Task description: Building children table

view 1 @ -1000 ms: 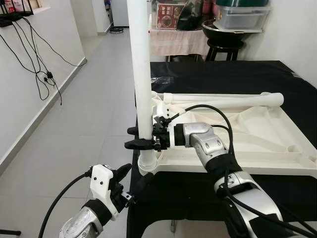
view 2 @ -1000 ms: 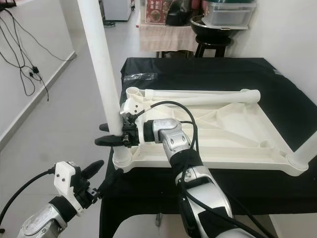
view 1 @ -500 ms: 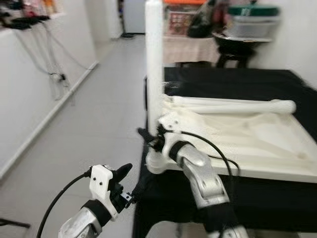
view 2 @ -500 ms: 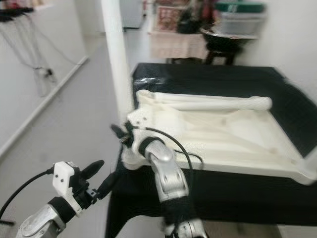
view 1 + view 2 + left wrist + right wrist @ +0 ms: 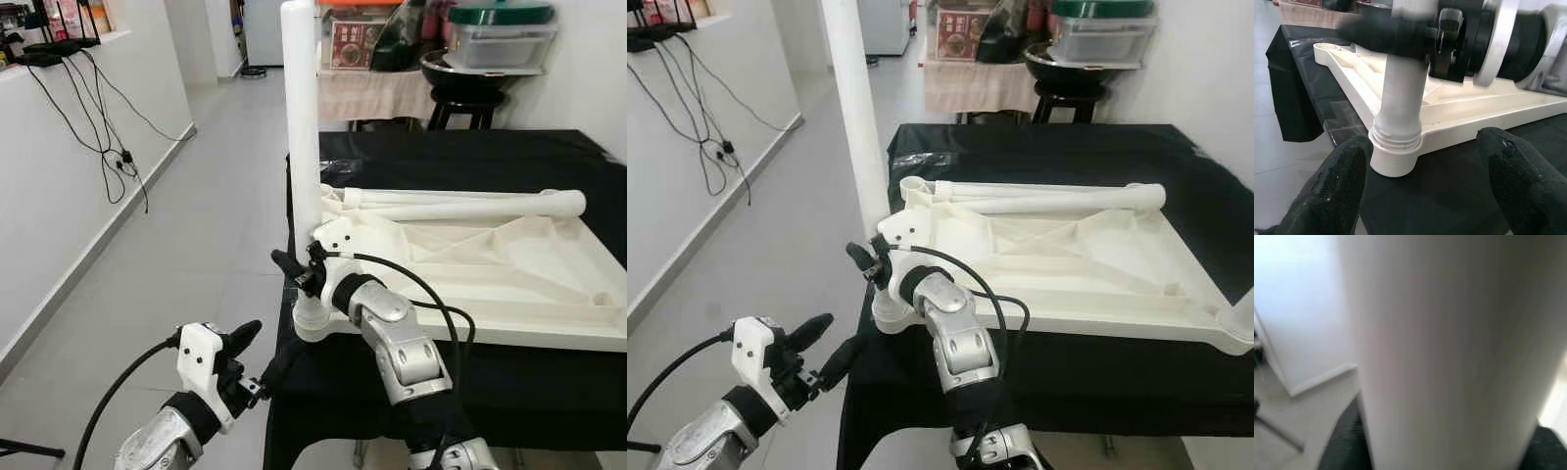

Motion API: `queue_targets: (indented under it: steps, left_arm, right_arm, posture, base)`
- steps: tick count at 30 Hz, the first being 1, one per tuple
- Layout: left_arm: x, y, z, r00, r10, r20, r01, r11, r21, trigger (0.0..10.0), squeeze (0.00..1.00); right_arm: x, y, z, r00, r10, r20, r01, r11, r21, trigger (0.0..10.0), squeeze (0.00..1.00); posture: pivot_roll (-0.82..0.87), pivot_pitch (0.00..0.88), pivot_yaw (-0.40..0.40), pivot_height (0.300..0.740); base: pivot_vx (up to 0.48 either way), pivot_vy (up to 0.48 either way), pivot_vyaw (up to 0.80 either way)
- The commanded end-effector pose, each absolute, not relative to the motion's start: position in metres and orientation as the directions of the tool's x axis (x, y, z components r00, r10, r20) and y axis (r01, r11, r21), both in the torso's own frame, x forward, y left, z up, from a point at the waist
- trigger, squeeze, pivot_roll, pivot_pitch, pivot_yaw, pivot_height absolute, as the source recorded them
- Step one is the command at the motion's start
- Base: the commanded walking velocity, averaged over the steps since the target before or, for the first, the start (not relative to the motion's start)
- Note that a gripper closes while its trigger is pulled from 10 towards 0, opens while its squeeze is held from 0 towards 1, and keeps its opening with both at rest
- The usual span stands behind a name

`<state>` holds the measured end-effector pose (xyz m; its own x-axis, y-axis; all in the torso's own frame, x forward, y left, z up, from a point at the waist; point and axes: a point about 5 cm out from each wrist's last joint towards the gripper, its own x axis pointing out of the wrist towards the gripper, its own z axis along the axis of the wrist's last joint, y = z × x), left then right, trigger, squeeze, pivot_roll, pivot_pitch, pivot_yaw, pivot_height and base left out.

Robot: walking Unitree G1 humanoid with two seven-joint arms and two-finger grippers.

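Observation:
The white children's table top (image 5: 490, 264) lies upside down on a black-covered table (image 5: 470, 157). One white leg (image 5: 301, 117) stands upright in its near-left corner socket (image 5: 312, 318). My right gripper (image 5: 292, 271) is shut on this leg just above the socket, and the right wrist view shows the leg (image 5: 1440, 352) very close. A second white leg (image 5: 460, 204) lies across the far side of the top. My left gripper (image 5: 266, 345) hovers open, low and in front of the table corner. Its fingers (image 5: 1337, 196) frame the socket (image 5: 1396, 159) without touching it.
Grey tiled floor (image 5: 186, 225) lies to the left, with a white wall and hanging cables (image 5: 108, 147). Behind the table stand a cloth-covered stand with boxes (image 5: 362, 69) and a black stool (image 5: 460, 93) with a bowl and a container on it.
The camera has shifted, so the whole scene moved in view. My right arm has swung lower and round the upright leg while holding it. The left gripper has stayed in place.

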<state>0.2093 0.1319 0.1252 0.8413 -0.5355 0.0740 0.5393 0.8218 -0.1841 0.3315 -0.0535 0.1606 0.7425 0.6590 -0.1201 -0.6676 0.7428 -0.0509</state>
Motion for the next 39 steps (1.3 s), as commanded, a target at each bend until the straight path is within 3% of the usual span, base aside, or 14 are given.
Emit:
queue_targets:
  steps: [1,2,4,5,6,7,10,18,19,22,23,33,36,39]
  left_arm:
    - [0.211,0.132,0.122,0.844,-0.532,0.059,0.533,0.825,-0.187,10.0,0.00]
    - [0.211,0.131,0.121,0.844,-0.533,0.059,0.533,0.825,-0.185,10.0,0.00]
    - [0.212,0.131,0.121,0.844,-0.533,0.059,0.534,0.826,-0.183,10.0,0.00]
    - [0.212,0.131,0.121,0.844,-0.533,0.059,0.534,0.826,-0.181,10.0,0.00]
    - [0.212,0.131,0.121,0.844,-0.533,0.059,0.534,0.826,-0.181,10.0,0.00]
    - [0.212,0.131,0.121,0.846,-0.530,0.058,0.531,0.829,-0.176,10.0,0.00]
    - [0.212,0.130,0.121,0.850,-0.524,0.055,0.525,0.835,-0.163,10.0,0.00]
    - [0.211,0.128,0.120,0.856,-0.515,0.053,0.516,0.843,-0.150,10.0,0.00]
    - [0.210,0.128,0.120,0.856,-0.513,0.053,0.515,0.844,-0.149,10.0,0.00]
    - [0.210,0.127,0.120,0.857,-0.512,0.053,0.514,0.845,-0.147,10.0,0.00]
    - [0.210,0.127,0.120,0.858,-0.511,0.052,0.513,0.847,-0.144,10.0,0.00]
    - [0.207,0.126,0.121,0.857,-0.512,0.054,0.514,0.847,-0.134,10.0,0.00]
    - [0.204,0.127,0.121,0.859,-0.509,0.061,0.512,0.847,-0.144,10.0,0.00]
    - [0.203,0.128,0.121,0.859,-0.508,0.062,0.512,0.847,-0.146,10.0,0.00]
  right_arm:
    - [0.338,-0.052,0.165,0.617,0.782,-0.089,-0.785,0.619,0.006,10.0,1.00]
    - [0.342,-0.051,0.171,0.527,0.848,-0.058,-0.849,0.528,0.013,10.0,0.82]
    - [0.345,-0.052,0.175,0.455,0.889,-0.045,-0.890,0.456,0.003,10.0,0.82]
    - [0.347,-0.053,0.176,0.414,0.909,-0.050,-0.910,0.413,-0.020,10.0,0.44]
    - [0.347,-0.053,0.176,0.414,0.909,-0.050,-0.910,0.413,-0.020,10.0,0.44]
    - [0.351,-0.053,0.175,0.368,0.927,-0.072,-0.930,0.367,-0.036,10.0,0.00]
    - [0.356,-0.052,0.173,0.283,0.950,-0.129,-0.959,0.279,-0.047,10.0,0.00]
    - [0.365,-0.050,0.171,0.240,0.955,-0.175,-0.970,0.244,-0.001,10.0,0.00]
    - [0.366,-0.051,0.171,0.245,0.954,-0.172,-0.968,0.250,0.006,1.6,0.00]
    - [0.367,-0.052,0.171,0.247,0.955,-0.166,-0.968,0.252,0.010,1.6,0.00]
    - [0.368,-0.057,0.169,0.274,0.946,-0.170,-0.960,0.280,0.012,0.0,0.00]
    - [0.377,-0.096,0.166,0.436,0.885,-0.161,-0.898,0.440,-0.015,0.0,0.00]
    - [0.374,-0.107,0.153,0.567,0.802,-0.188,-0.818,0.574,-0.016,0.0,0.00]
    - [0.376,-0.116,0.143,0.874,0.451,-0.180,-0.472,0.877,-0.094,0.0,0.00]
  posture:
    - [0.01,0.017,-0.008,0.740]
    - [0.01,0.013,-0.008,0.740]
    - [0.01,0.009,-0.010,0.740]
    - [0.01,0.009,-0.010,0.740]
    - [0.01,0.009,-0.010,0.740]
    - [0.02,0.004,-0.011,0.740]
    - [0.04,0.001,-0.014,0.740]
    - [0.06,0.003,-0.027,0.740]
    - [0.06,0.003,-0.027,0.740]
    - [0.06,0.003,-0.027,0.740]
    - [0.05,0.004,-0.024,0.740]
    - [0.03,0.017,-0.021,0.740]
    - [0.01,0.025,-0.029,0.740]
    - [0.01,0.031,-0.037,0.740]
  base:
    - [0.000,0.000,0.00]
    - [0.000,0.000,0.00]
    - [0.000,0.000,0.00]
    - [0.000,0.000,0.00]
    - [0.000,0.000,0.00]
    - [0.000,0.000,0.00]
    - [0.000,0.000,0.00]
    - [0.000,0.000,0.00]
    - [0.000,0.000,0.00]
    - [0.000,0.000,0.00]
    - [0.000,0.000,0.00]
    - [0.000,0.000,0.00]
    - [0.000,0.000,0.00]
    - [0.000,0.000,0.00]
